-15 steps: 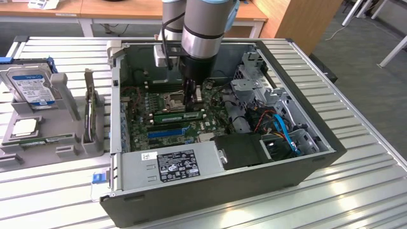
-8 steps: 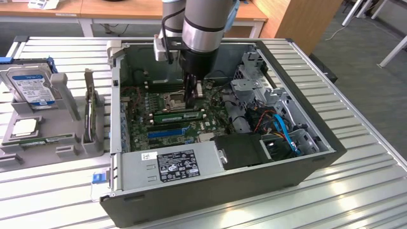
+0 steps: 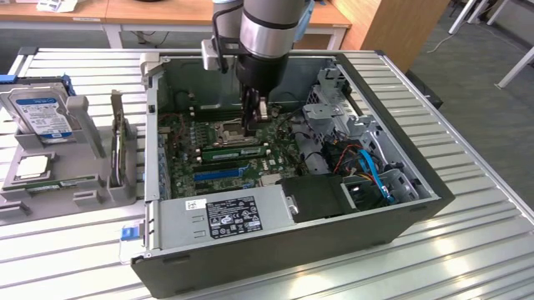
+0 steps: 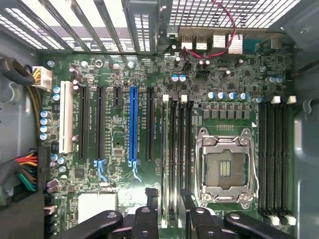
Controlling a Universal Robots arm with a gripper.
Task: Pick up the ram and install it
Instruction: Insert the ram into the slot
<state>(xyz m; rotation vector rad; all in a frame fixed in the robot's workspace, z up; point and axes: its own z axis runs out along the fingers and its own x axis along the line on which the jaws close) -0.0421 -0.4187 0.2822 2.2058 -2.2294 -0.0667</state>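
Claw (image 3: 260,122) is only partly open, gripping nothing, above the motherboard (image 3: 184,134) inside the case (image 3: 334,244) on your bench (image 3: 467,206); you'll find the ram (image 3: 235,150) slotted upright at its 7 o'clock.

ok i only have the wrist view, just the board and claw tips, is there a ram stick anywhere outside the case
observer: yes, what looks like a thin green ram stick lies flat in a grey tray on the exterior view's left of the open case
operator: anything standing in that tray that the arm could hit
observer: a blue-labelled hard drive stands propped up at the tray's far end, behind the stick
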